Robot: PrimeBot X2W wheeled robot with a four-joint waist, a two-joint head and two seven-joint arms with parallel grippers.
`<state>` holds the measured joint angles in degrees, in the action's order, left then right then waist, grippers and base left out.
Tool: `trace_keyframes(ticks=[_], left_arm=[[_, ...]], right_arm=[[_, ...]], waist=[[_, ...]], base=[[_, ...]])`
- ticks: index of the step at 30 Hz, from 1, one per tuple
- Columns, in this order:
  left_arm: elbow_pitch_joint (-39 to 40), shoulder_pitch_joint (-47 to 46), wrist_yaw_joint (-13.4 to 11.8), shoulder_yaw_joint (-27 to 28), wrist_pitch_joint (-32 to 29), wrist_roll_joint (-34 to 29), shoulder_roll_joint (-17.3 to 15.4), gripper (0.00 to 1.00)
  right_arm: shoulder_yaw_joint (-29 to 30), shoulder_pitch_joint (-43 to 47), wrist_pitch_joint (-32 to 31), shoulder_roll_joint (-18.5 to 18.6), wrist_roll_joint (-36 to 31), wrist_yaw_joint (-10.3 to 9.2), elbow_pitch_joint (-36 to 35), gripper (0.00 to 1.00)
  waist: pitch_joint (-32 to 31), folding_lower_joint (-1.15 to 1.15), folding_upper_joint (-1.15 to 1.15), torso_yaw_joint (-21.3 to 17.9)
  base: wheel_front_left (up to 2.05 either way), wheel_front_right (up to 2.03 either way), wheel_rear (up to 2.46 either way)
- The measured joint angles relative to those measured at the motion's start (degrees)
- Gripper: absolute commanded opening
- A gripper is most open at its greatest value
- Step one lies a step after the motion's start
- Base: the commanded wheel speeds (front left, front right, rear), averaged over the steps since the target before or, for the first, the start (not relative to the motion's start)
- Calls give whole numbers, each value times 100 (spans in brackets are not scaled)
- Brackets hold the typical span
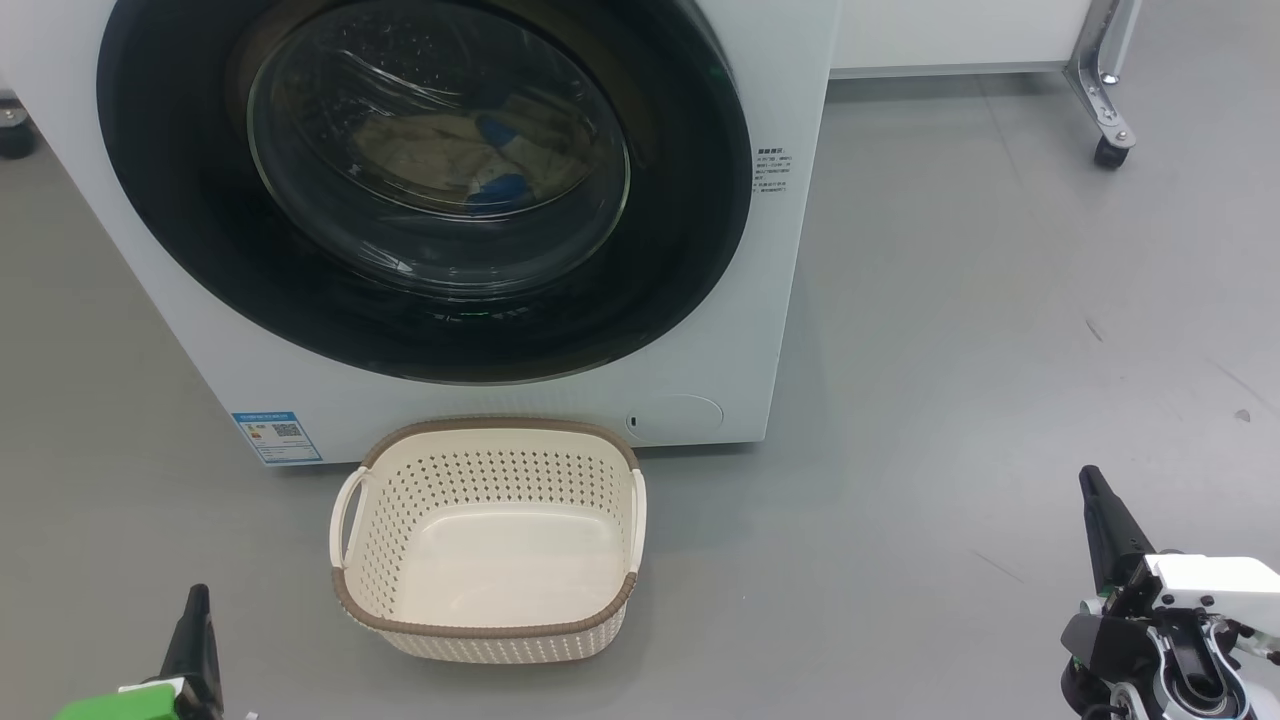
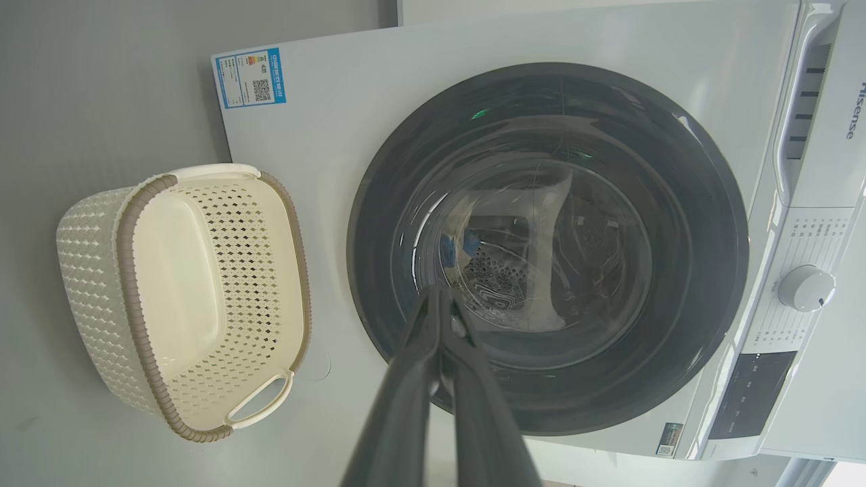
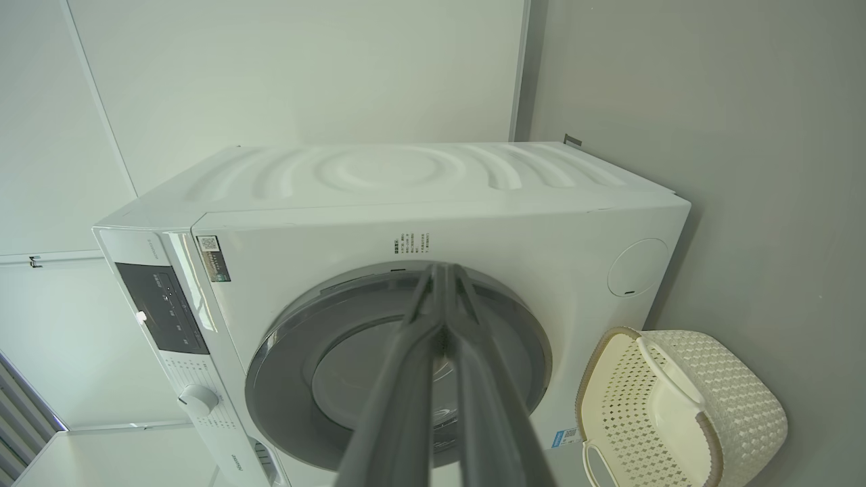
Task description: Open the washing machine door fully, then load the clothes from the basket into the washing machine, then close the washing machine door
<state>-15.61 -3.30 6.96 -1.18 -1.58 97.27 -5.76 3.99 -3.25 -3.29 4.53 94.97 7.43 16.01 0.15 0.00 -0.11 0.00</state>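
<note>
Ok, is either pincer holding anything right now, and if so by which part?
Nothing is held. The left pincer and the right pincer are both shut empty, clear of the basket and the washing machine door.

A round door of glossy black rim and bulging clear glass (image 1: 430, 190) sits shut against the big white front-loading washing machine (image 1: 785, 80), barring the drum. A cream perforated plastic basket (image 1: 500, 645) stands just below, top open. Bare grey floor (image 1: 950, 350) spreads rightward to a metal castor leg (image 1: 1100, 90).
</note>
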Motion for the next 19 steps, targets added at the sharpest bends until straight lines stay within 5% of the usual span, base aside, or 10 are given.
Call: trace_keyframes(ticks=[19], left_arm=[[-3,-4,0,20,-24,0,4,0]], right_arm=[[11,-1,-19,-2,0,0,-3,0]], waist=[[1,0,0,0]], base=[[0,0,0]])
